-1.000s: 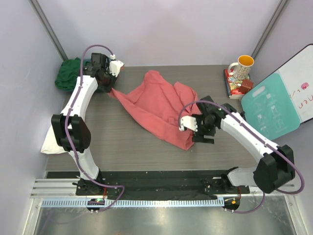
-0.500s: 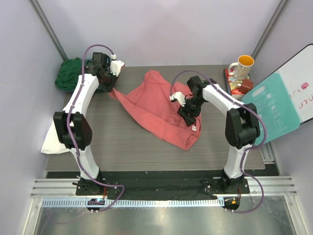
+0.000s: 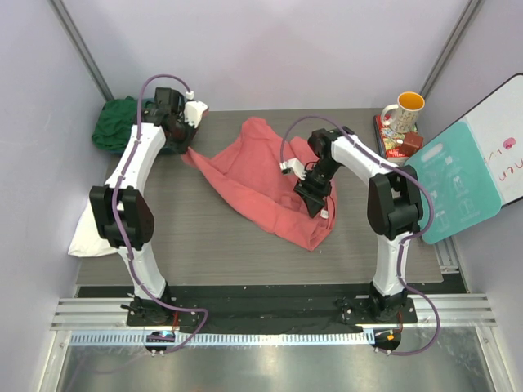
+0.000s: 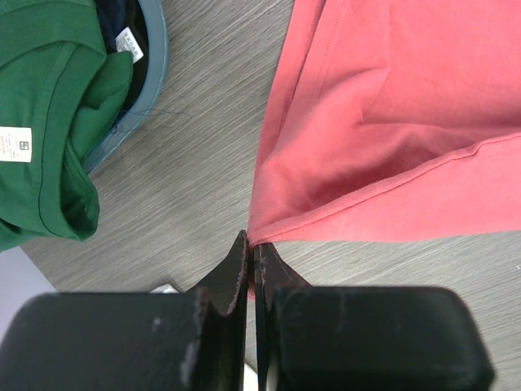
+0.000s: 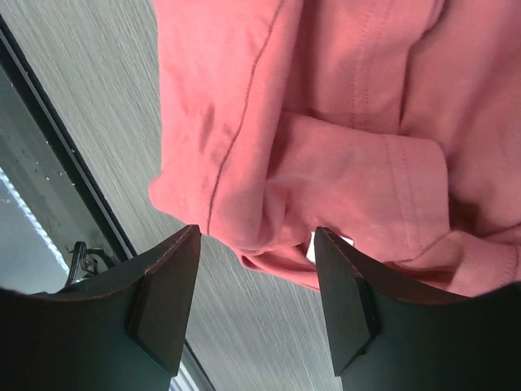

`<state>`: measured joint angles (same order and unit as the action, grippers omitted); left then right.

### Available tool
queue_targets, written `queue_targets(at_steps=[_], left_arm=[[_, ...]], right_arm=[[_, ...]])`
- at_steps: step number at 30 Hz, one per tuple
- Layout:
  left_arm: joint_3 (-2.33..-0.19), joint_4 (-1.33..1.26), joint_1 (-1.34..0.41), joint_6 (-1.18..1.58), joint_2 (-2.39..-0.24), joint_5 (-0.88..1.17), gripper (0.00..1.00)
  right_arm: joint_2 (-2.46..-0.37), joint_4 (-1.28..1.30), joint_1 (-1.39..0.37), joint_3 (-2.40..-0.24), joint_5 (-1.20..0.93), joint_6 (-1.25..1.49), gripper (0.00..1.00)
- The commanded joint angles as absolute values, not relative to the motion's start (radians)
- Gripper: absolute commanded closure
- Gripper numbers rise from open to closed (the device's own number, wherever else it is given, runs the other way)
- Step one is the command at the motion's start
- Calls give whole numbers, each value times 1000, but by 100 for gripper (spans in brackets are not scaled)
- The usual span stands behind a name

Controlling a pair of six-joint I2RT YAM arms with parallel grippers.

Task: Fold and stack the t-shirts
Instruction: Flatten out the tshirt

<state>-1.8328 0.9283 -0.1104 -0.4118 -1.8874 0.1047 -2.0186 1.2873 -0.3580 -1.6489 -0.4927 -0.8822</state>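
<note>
The coral-red t-shirt [image 3: 261, 180] lies crumpled across the middle of the table. My left gripper [image 3: 181, 149] is shut on its far-left corner [image 4: 259, 235], pinched between the fingertips well above the table. My right gripper [image 3: 315, 200] is open and empty, hovering over the shirt's right part near a small white label [image 3: 325, 215]; the bunched hem [image 5: 269, 236] shows between its spread fingers. The dark green t-shirt [image 3: 114, 122] lies bunched at the far left corner, also in the left wrist view [image 4: 45, 114]. The white t-shirt [image 3: 86, 237] lies at the left table edge.
A teal tub rim [image 4: 138, 90] shows beside the green shirt. A mug [image 3: 404, 110] stands on books [image 3: 396, 143] at the far right. A teal board [image 3: 449, 180] leans at the right edge. The table's front edge [image 5: 57, 138] lies near my right gripper.
My right arm swung from the shirt's near right edge up and back over its right part. My left gripper and the held corner stayed put.
</note>
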Motion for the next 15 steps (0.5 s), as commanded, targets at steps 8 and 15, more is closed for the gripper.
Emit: queue_targets(at_steps=[8, 15], left_arm=[[-1894, 945, -103, -405, -1905, 110, 100], [-1867, 946, -104, -423, -1884, 103, 100]], right_arm=[[-2034, 1203, -414, -1568, -508, -850, 46], [-2022, 1161, -419, -1623, -365, -839, 99]])
